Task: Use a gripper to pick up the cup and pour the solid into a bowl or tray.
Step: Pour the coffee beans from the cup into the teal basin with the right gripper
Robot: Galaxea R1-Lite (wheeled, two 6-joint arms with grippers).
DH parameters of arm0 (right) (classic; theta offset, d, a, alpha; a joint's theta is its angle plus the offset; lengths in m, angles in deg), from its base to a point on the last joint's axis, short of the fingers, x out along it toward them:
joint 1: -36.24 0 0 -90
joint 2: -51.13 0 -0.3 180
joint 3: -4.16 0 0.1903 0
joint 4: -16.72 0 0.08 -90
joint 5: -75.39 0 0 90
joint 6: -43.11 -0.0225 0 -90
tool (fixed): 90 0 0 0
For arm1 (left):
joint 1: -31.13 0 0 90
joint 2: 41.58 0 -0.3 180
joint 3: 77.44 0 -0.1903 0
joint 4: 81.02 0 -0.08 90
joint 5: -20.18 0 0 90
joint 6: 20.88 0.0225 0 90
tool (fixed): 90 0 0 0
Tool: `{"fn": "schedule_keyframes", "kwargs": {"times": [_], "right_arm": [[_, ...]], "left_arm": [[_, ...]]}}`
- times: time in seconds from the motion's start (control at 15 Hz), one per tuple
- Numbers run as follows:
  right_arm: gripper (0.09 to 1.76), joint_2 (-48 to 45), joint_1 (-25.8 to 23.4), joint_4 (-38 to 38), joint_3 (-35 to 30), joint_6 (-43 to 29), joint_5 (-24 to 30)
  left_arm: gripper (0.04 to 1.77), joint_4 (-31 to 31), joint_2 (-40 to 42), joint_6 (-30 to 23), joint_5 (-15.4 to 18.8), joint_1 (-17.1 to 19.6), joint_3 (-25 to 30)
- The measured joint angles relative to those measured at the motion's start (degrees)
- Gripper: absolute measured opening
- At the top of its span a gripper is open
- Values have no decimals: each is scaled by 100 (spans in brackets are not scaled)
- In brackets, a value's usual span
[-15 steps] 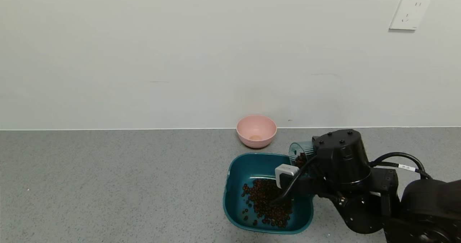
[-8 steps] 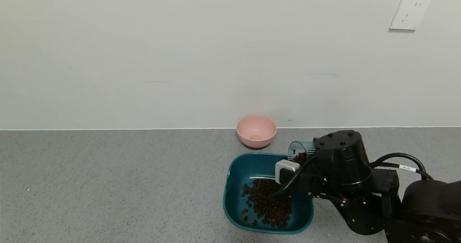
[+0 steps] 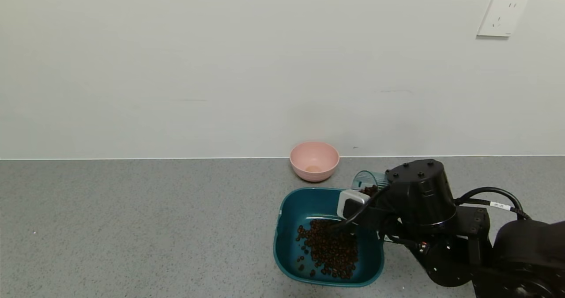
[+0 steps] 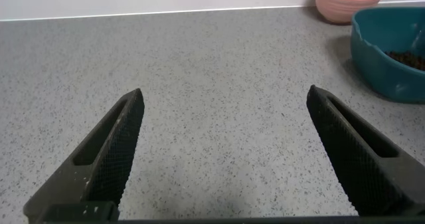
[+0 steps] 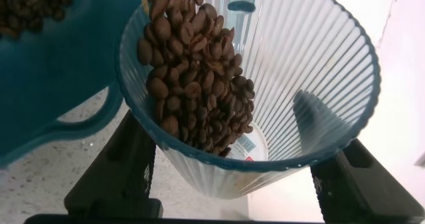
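While our right gripper point(image 5: 229, 177) clamps the ribbed translucent cup point(image 5: 265, 84), tipped over the glossy teal basin point(image 3: 287, 209), matte brown beans point(image 5: 199, 71) crowd its rim; left gripper point(image 4: 226, 151) gapes, idle.

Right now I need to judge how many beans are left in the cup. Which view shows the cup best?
The right wrist view: it looks straight into the tilted cup held by the right gripper, beans heaped against its lower side. The head view catches only its rim beside the arm. The left wrist view does not show it.

grey counter point(image 3: 132, 227) carries basin point(image 3: 284, 245), pink bowl point(image 3: 314, 160).
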Motion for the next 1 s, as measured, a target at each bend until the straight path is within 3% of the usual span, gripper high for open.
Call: {"fn": "schedule_keyframes", "kwargs": {"times": [0.27,0.73,1.0], "right_arm": [[135,-69,-322,52,-15,-168,83],[135,-224,-1124,102,-146,-929,1309],[135,-233,-1493,118,-190,-1830,1943]], "left_arm": [[176,0,0,0,0,0,0],[176,0,0,0,0,0,0],[176,0,0,0,0,0,0]]}}
